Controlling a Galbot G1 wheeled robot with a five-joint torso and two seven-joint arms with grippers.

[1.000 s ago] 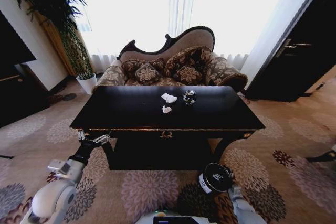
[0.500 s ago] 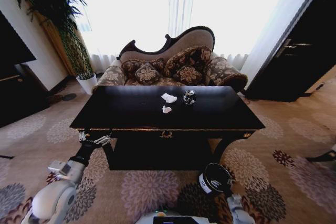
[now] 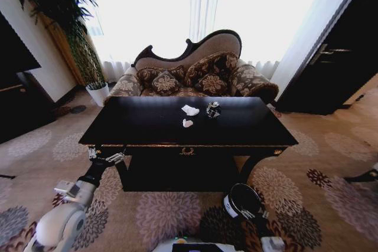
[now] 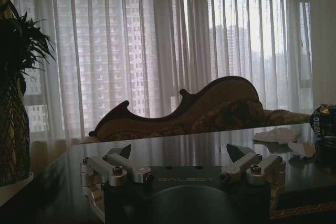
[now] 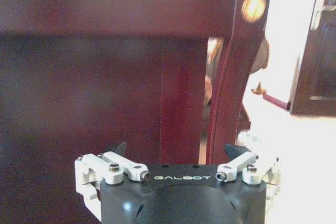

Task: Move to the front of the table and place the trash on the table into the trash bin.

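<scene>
The black table (image 3: 147, 131) stands right in front of me. Two white paper wads (image 3: 190, 110) (image 3: 187, 123) and a dark shiny can (image 3: 212, 109) lie on its far middle. The left wrist view looks across the tabletop to the wads (image 4: 276, 135) and the can (image 4: 322, 121). My left gripper (image 3: 107, 157) (image 4: 181, 155) hangs open and empty at the table's front left corner. The black trash bin (image 3: 238, 198) stands on the carpet at the front right. Low beside the bin, my right gripper (image 3: 252, 213) (image 5: 176, 151) is open and empty, facing the table's leg (image 5: 231, 77).
A patterned brown sofa (image 3: 195, 75) stands behind the table. A plant in a white pot (image 3: 98, 92) is at the back left, with a dark cabinet (image 3: 18, 87) on the left and a dark door (image 3: 333, 66) on the right. Patterned carpet (image 3: 331, 163) lies on both sides.
My right arm has drawn back and down toward the head view's lower edge, with its gripper now low by the bin. The left arm and the trash have not moved.
</scene>
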